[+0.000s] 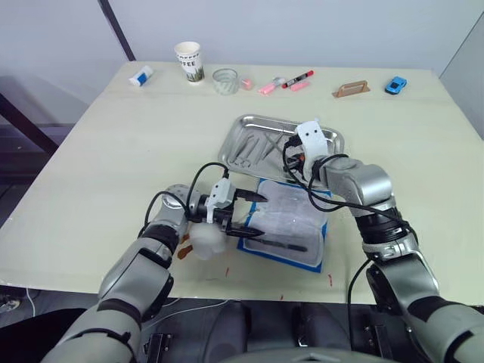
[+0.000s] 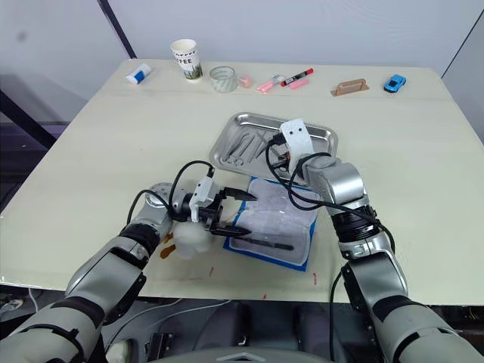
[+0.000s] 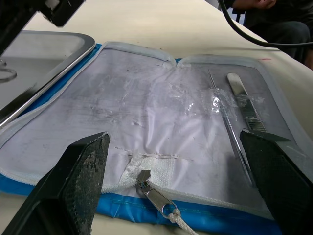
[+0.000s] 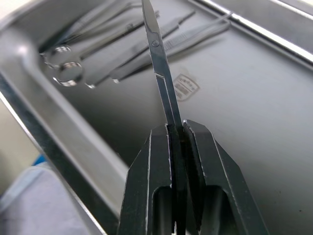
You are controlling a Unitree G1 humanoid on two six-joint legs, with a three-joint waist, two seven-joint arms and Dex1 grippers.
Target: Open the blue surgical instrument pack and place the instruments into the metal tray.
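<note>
Lying open at the near edge, the blue surgical instrument pack (image 1: 283, 224) is keeping two instruments (image 3: 238, 117) — the left gripper (image 1: 250, 215) is waiting spread, while the right gripper (image 4: 175, 128) is clamping scissors (image 4: 161, 68) over the metal tray (image 1: 330, 137), several already inside.

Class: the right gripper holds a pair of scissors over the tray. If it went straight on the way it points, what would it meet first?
Probably the bare floor of the metal tray: the scissors held in the right gripper would touch first, beside the instruments already there. Depth is unclear.
</note>
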